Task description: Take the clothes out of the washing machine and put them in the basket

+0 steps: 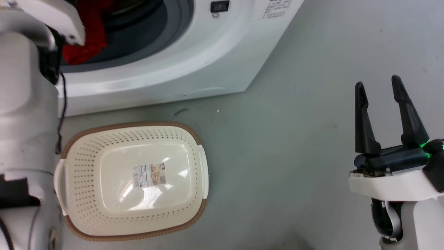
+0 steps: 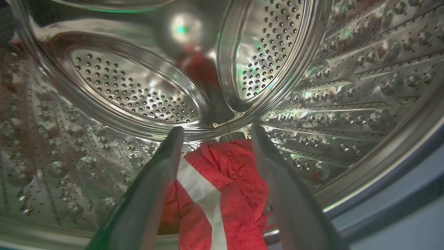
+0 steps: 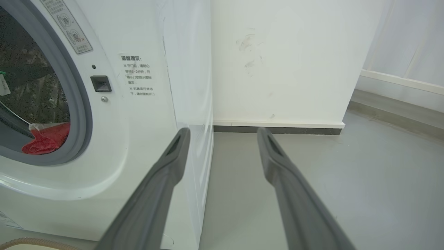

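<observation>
Red clothes (image 2: 225, 180) between spread left claw (image 2: 215, 133) (inside washing machine (image 2: 131, 93)); right claw (image 1: 377, 81) also spread.

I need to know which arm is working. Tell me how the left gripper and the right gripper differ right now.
The left gripper is inside the washing machine; the right gripper hangs outside, over the floor beside the machine. The left gripper has the red clothes between its jaws; the right gripper has nothing between its own. Both have their jaws open, gripping nothing.
</observation>
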